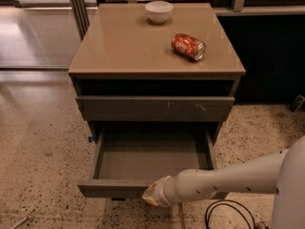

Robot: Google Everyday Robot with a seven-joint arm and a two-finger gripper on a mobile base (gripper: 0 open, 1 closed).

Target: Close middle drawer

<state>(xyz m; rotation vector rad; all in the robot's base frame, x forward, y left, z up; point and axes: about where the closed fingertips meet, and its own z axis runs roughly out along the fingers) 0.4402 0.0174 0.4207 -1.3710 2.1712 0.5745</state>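
Currently open: wide grey-brown wooden middle drawer (143,159), lower centre.
Pale gripper (153,194): at drawer front, bottom centre; grip state cannot tell.
Risk: off-centre push could skew and jam it.

Cabinet with drawers, arm at the lowest front

On the surface (119,46), a bowl (158,11) sits at the back centre, and a can (188,46) lies on its side to the right, nearer the front. Under the top is a gap, then a drawer front (155,109). Below that, the middle drawer (147,159) juts forward. The tool (153,195) is against the middle of its front edge, its arm coming from the right.
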